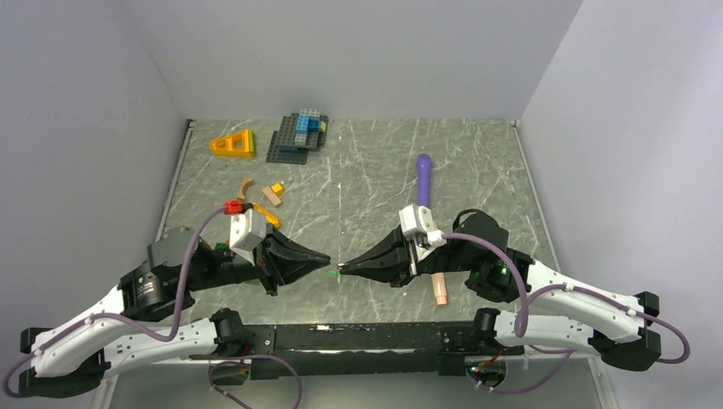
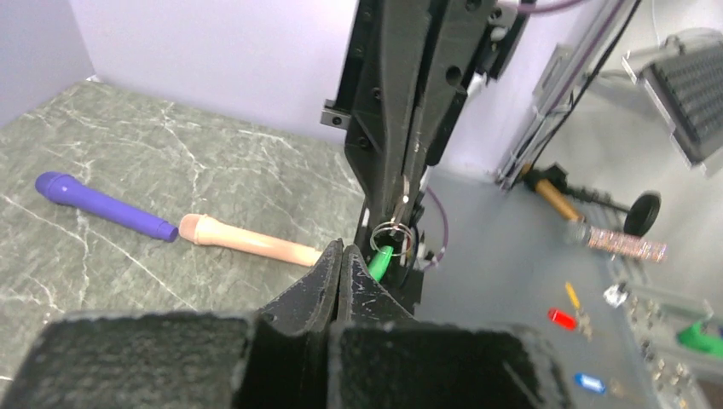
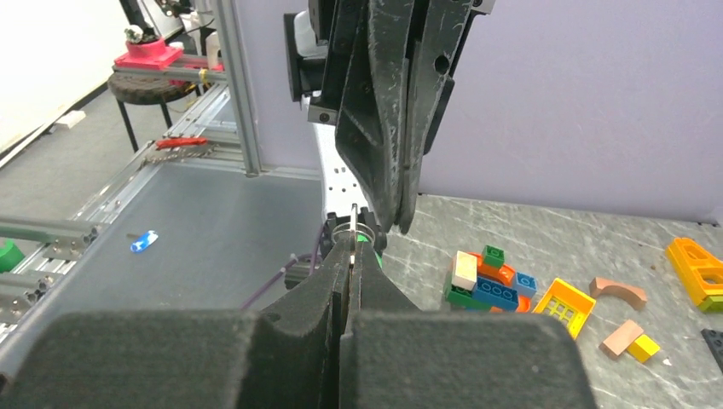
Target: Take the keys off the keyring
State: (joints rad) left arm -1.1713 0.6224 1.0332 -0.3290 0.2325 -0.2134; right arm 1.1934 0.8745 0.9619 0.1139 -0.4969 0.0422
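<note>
My two grippers meet tip to tip above the table's near middle. My right gripper [image 1: 343, 268] [image 3: 352, 249] is shut on a thin metal key [image 3: 353, 223] seen edge-on, its colour unclear. A wire keyring [image 2: 393, 233] [image 3: 353, 232] hangs at its tips. The green-headed key [image 2: 381, 262] [image 1: 331, 273] dangles from the ring. My left gripper [image 1: 326, 257] [image 2: 341, 252] is shut, with nothing visible between its jaws. Its tip sits just beside the green key, a little apart from it.
A purple toy microphone and a pink one [image 1: 440, 290] lie by the right arm. Toy bricks lie at the back left: a yellow-orange piece [image 1: 234, 143], a grey baseplate with blue bricks [image 1: 288, 149], loose pieces [image 1: 271, 193]. More bricks [image 3: 486, 281] lie under the left arm.
</note>
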